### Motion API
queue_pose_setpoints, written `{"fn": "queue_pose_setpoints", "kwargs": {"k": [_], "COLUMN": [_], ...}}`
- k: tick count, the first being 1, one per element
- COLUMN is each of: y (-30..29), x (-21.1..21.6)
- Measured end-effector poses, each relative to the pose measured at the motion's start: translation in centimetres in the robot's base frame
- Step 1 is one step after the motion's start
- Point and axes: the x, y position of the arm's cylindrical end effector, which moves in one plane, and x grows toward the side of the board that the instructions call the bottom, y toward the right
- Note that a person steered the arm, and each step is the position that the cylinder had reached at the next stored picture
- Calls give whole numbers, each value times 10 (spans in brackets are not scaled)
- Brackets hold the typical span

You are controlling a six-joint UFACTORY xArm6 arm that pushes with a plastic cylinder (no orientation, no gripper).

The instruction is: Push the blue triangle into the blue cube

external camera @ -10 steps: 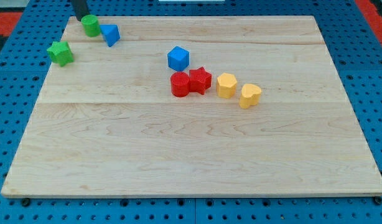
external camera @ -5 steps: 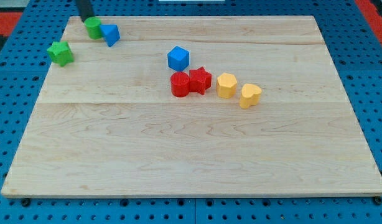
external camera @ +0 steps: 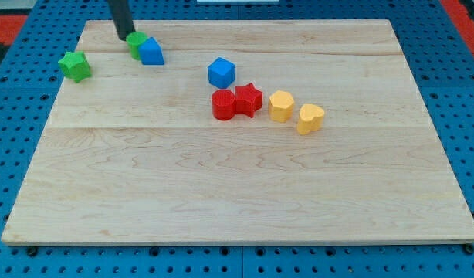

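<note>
Since the earlier frame, the blue triangle [external camera: 152,52] had slid toward the view's right, closing part of the gap to the blue cube [external camera: 221,72], and the green cylinder [external camera: 137,45] had travelled with it, pressed against its left side. Well apart from the cube, the triangle sat to the cube's upper left. My tip [external camera: 126,36] had moved right too and stood just left of the green cylinder, touching or nearly touching it; the rod carries no pincer, so there was nothing to clench or release. Far to the cube's left lay the green star [external camera: 75,66]. Just below the cube sat the red cylinder [external camera: 223,104] and red star [external camera: 248,100], touching each other. To the cube's lower right were two yellow blocks [external camera: 281,106] [external camera: 309,118], side by side on the wooden board [external camera: 237,193].
</note>
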Motion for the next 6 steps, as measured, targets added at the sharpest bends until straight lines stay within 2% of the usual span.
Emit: {"fn": "queue_pose_setpoints", "kwargs": {"k": [3,4,6], "y": [40,80,141], "x": [51,75,93]}}
